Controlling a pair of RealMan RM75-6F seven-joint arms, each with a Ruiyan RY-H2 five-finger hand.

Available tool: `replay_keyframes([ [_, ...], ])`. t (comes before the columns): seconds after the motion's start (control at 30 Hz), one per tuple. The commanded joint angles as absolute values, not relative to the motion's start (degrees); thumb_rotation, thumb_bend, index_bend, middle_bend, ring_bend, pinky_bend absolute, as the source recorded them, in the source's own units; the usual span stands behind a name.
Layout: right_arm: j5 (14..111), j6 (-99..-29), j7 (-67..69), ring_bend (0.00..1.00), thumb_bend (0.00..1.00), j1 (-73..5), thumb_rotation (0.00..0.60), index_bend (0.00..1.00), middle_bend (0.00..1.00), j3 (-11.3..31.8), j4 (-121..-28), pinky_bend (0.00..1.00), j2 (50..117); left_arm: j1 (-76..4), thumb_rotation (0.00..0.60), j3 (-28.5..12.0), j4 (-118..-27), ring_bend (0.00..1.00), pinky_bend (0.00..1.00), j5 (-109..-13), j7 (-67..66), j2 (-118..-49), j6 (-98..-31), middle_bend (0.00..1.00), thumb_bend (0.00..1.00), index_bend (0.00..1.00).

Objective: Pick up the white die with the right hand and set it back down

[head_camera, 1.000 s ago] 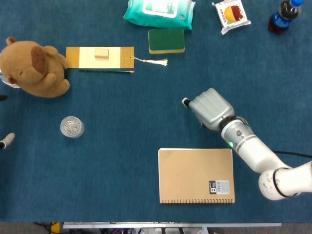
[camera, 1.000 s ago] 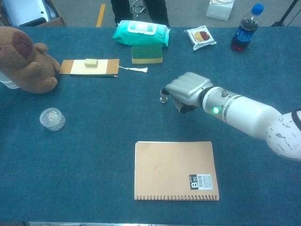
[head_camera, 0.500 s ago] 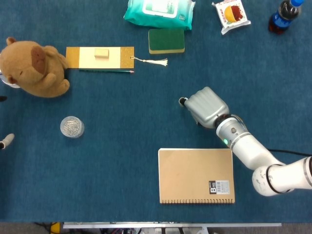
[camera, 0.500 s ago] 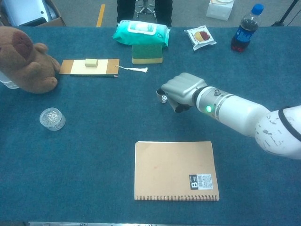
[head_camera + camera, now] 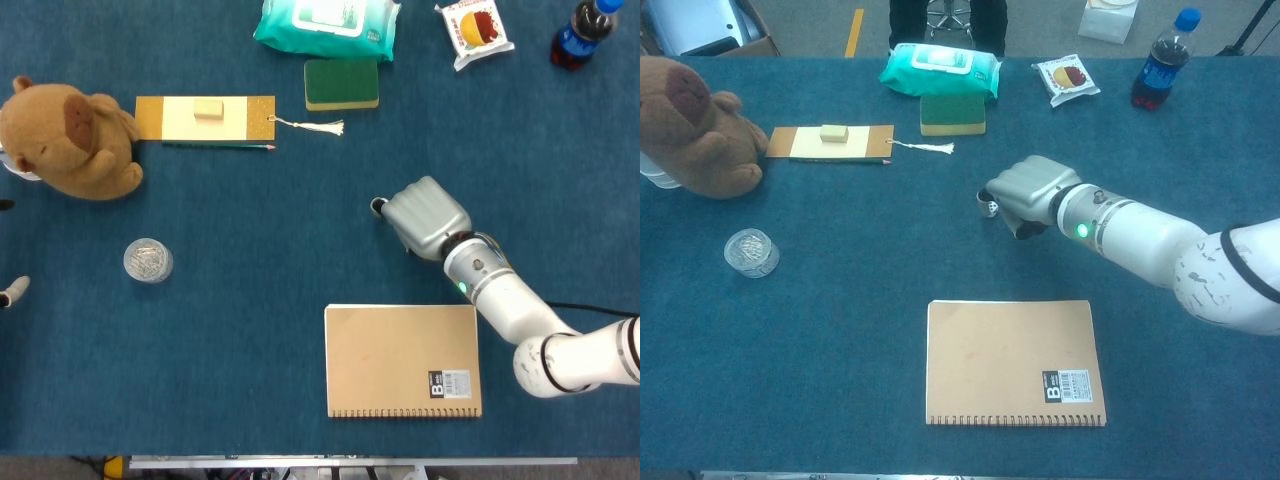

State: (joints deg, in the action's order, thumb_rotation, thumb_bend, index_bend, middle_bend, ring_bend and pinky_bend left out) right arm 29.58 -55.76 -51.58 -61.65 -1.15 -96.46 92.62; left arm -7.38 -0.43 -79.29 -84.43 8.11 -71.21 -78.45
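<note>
The white die (image 5: 990,207) is a small cube showing at the fingertips of my right hand (image 5: 1030,188), on the blue cloth at mid-table. The hand's fingers are closed beside the die and do not hold it. In the head view the right hand (image 5: 425,217) covers the die, and only a dark fingertip (image 5: 378,206) pokes out on its left. A sliver of my left hand (image 5: 12,291) shows at the left edge of the head view, too little to tell how its fingers lie.
A tan spiral notebook (image 5: 402,360) lies just in front of the right hand. A green sponge (image 5: 341,83), a wipes pack (image 5: 325,22), a snack bag (image 5: 474,30) and a cola bottle (image 5: 577,35) line the far edge. A plush bear (image 5: 68,140), a bookmark card (image 5: 205,118) and a jar (image 5: 148,261) sit left.
My right hand shifted a little to the left over the die, then eased back slightly. The die has stayed nearly where it was, at the fingertips.
</note>
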Motion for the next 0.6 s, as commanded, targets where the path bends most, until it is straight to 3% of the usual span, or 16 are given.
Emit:
replay_keyframes([
  [0.03, 29.48, -55.95, -51.60, 0.97, 1.00, -61.66, 0.600, 0.28, 1.00, -1.21, -96.51, 1.00, 92.49, -7.40, 0.600, -0.46, -79.12, 0.17, 0.40, -84.37, 8.25, -71.30, -78.37, 0.23, 0.16, 0.21],
  [0.6, 29.51, -56.94, -50.98, 0.97, 1.00, -61.07, 0.600, 0.28, 1.00, -1.52, -96.39, 1.00, 91.28, -7.49, 0.600, -0.43, -78.93, 0.17, 0.40, -84.37, 8.42, -71.51, -78.07, 0.23, 0.16, 0.21],
])
